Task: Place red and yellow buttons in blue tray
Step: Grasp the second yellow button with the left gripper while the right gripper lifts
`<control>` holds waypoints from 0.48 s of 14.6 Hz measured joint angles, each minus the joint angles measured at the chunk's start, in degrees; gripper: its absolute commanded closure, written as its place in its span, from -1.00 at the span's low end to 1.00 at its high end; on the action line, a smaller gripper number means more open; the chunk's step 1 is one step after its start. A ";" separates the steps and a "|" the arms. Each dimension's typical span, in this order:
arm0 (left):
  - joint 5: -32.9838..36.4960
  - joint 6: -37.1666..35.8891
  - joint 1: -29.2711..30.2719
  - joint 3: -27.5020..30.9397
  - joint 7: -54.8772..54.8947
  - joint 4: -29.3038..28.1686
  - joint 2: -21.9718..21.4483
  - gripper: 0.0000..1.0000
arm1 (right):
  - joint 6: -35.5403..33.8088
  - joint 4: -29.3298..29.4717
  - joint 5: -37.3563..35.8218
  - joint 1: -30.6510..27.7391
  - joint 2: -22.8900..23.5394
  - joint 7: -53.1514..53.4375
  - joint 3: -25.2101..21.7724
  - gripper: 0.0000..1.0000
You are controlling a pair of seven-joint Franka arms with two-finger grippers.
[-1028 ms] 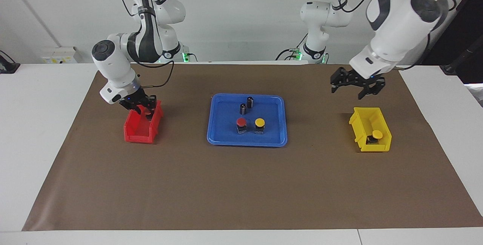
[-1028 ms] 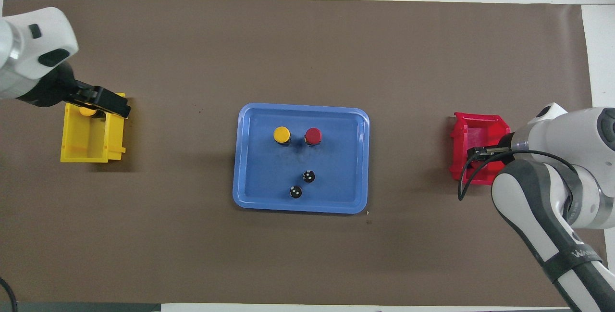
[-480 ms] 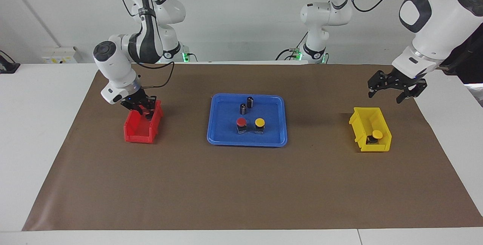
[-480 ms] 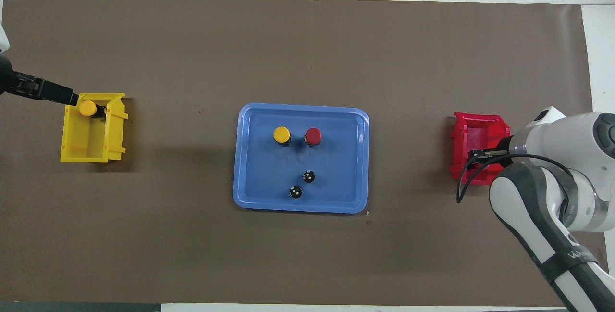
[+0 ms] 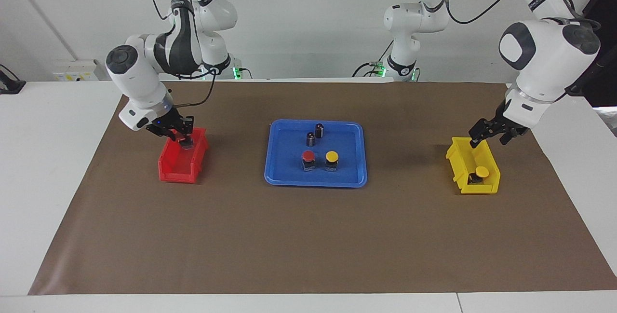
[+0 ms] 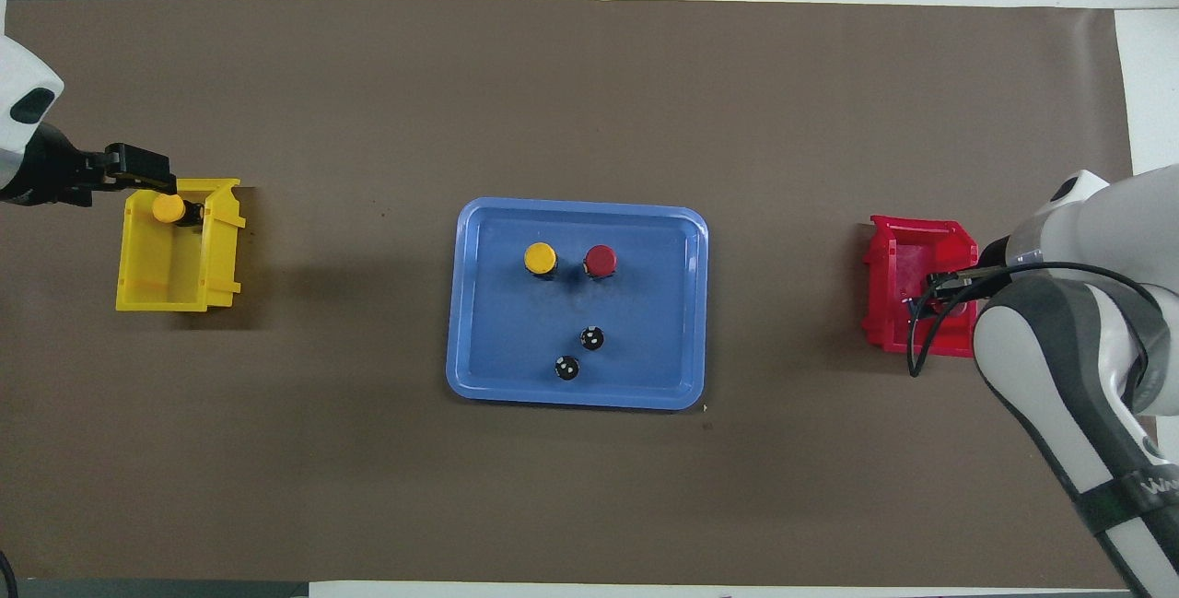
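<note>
Over the red bin point(image 5: 169, 172), my right gripper point(image 5: 182, 139) has its fingers closed on a red button point(image 5: 185, 143). Mid-worktop, the blue tray point(image 5: 284, 174) holds a second red button point(image 5: 308, 156) and a yellow button point(image 5: 331, 156). My left gripper point(image 5: 489, 138) hangs over the yellow bin point(image 5: 458, 161), fingers apart and empty; another yellow button point(image 5: 482, 172) sits in that bin.

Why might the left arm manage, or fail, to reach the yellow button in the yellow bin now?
Probably yes: the left gripper hangs over the open-topped yellow bin, and nothing covers the yellow button.

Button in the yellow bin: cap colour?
Yellow cap on the button in the yellow bin, clearest in the overhead view.
</note>
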 measured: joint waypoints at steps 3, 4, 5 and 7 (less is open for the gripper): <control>0.14 3.33 0.63 0.06 -0.11 -2.27 1.67 -0.82 | -7.74 10.00 -0.40 0.55 2.18 -0.02 0.46 0.61; 0.22 4.52 1.32 0.05 0.79 -2.42 2.31 -0.68 | -9.43 13.54 -0.15 1.51 3.60 0.34 0.54 0.62; 0.23 5.60 2.23 0.05 1.99 -2.51 2.90 -0.54 | -10.64 16.90 0.51 3.06 5.15 2.31 0.61 0.63; 0.23 7.24 3.55 0.08 3.21 -2.78 3.88 -0.44 | -11.20 21.84 2.16 8.17 8.01 11.15 0.82 0.63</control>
